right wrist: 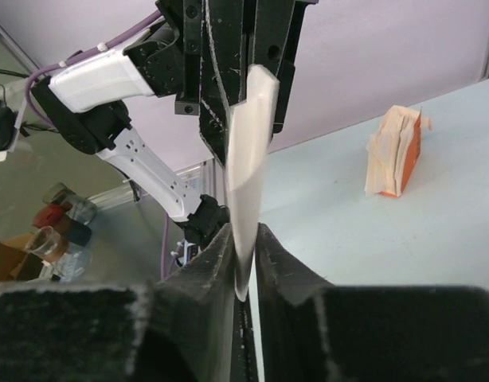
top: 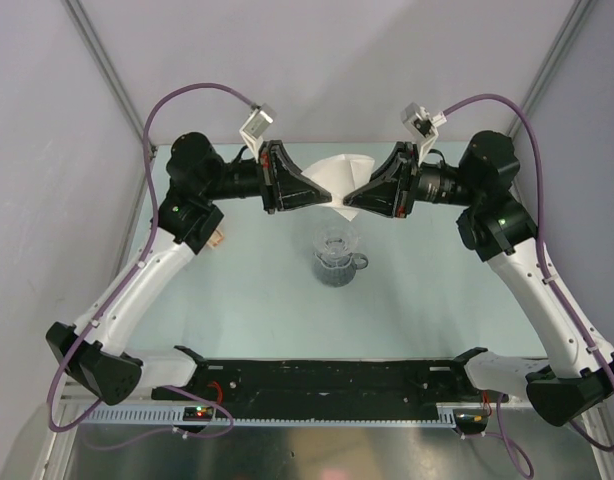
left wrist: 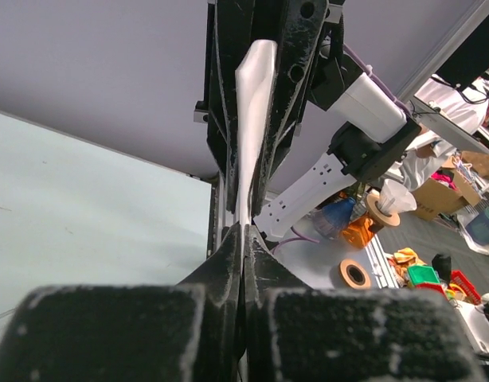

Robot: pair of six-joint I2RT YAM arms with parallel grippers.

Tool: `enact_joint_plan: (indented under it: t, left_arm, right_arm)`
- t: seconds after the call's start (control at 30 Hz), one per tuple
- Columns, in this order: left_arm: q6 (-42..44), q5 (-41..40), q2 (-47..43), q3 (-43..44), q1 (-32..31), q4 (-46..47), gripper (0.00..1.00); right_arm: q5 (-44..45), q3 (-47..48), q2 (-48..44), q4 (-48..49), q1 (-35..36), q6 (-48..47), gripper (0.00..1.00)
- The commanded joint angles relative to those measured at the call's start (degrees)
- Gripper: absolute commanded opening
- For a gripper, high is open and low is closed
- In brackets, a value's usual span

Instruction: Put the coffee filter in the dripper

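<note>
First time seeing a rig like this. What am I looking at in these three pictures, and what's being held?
Two robot arms are bolted at a table's near edge. One picture looks down on both; the other two come from a camera on each wrist, looking along its own fingers. On the table stands a grey dripper, with a tan stack in an orange holder near the left arm. The left gripper is shut on a white coffee filter held in the air; the right gripper has its fingers flanking the same filter, though how firmly is unclear.
</note>
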Motion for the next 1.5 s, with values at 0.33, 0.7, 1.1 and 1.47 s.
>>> enact_joint_plan:
  t: [0.33, 0.7, 1.1, 1.47]
  left_arm:
    - [-2.9, 0.7, -1.4, 0.0, 1.0, 3.7, 0.00]
    - [-0.6, 1.4, -2.1, -2.3, 0.8, 3.7, 0.64]
    - [0.8, -0.2, -4.2, -3.8, 1.7, 4.3, 0.00]
    - [0.2, -0.1, -7.9, -2.1, 9.0, 3.0, 0.94]
  right_arm:
    - [-0.4, 0.1, -0.1, -0.9, 2.5, -3.0, 0.14]
    - [-1.7, 0.1, 0.7, 3.3, 1.0, 2.1, 0.00]
    - [-3.6, 0.1, 0.9, 1.5, -0.8, 2.2, 0.00]
    - [-8.3, 0.3, -0.9, -6.4, -2.5, -6.1, 0.00]
